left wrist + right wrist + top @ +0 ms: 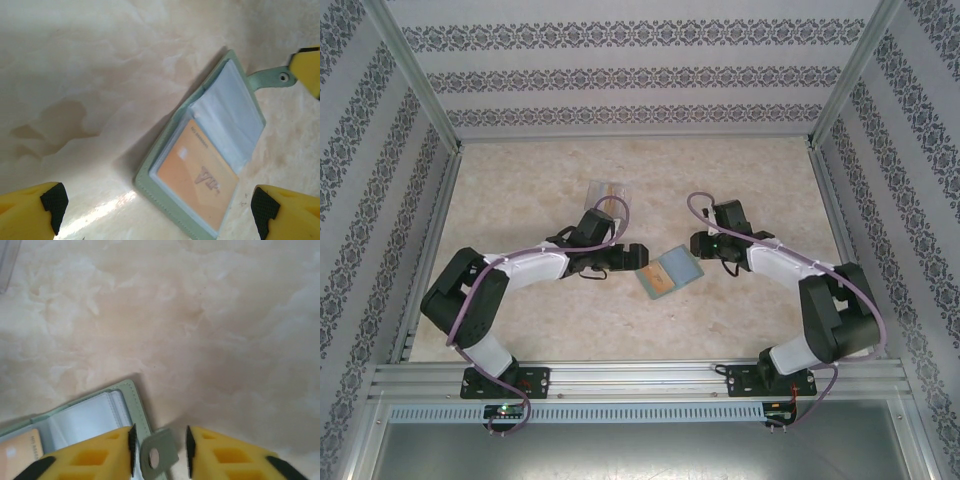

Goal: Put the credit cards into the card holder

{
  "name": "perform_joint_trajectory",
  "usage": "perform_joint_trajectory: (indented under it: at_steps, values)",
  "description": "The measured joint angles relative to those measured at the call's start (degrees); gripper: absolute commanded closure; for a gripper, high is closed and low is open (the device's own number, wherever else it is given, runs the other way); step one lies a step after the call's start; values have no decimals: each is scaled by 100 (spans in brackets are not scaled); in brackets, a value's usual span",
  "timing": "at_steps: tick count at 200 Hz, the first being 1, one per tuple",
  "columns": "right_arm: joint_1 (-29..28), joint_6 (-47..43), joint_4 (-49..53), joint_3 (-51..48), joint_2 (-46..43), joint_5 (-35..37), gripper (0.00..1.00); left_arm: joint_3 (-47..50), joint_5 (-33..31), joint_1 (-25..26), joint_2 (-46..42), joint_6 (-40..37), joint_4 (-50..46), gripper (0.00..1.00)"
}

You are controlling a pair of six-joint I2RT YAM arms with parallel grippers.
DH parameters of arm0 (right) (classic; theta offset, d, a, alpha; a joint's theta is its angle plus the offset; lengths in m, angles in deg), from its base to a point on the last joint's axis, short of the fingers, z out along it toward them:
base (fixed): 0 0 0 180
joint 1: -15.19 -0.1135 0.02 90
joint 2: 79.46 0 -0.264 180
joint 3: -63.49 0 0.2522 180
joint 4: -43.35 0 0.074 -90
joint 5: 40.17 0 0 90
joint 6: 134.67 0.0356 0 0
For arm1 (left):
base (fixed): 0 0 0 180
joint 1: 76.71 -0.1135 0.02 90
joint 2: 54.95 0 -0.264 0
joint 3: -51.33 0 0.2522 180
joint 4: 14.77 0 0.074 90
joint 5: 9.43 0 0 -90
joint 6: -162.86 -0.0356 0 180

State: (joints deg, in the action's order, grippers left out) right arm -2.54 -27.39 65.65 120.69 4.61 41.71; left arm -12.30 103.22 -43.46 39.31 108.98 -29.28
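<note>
Beige marble-look tabletop (620, 330), white walls (640, 70) with grey floral-banded wallpaper, aluminium frame rails (640, 375), soft even light

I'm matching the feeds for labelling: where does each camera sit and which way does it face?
Top: above and behind the bases, looking down on the table; left arm, right arm show.
Left wrist: over the open wallet, facing down; left gripper, its fingertips at the bottom corners.
Right wrist: low, facing down; right gripper astride the wallet's tab.
Shared: both wrist views hold the wallet, orange card and tab.
</note>
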Motion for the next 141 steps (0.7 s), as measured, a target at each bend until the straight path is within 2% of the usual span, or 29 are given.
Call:
perform_joint_trajectory:
  at_steps: [26,61,82,119,141]
  values:
    - [-39,-125,581,151,-424,42,53,13,-92,0,-24,2,-9,3]
    - [-848,-144,1213,662,-457,223,54,-13,-184,-39,-24,22,-160,3]
    - [-1174,-116,1414,807,-72,155,50,-39,-249,-66,-52,22,-267,3]
    - [-992,-7,1781,822,796,-70,38,-39,-367,-76,-208,17,-339,3]
    - [-883,33,1902,824,870,-166,38,-39,-389,-76,-214,15,-361,3]
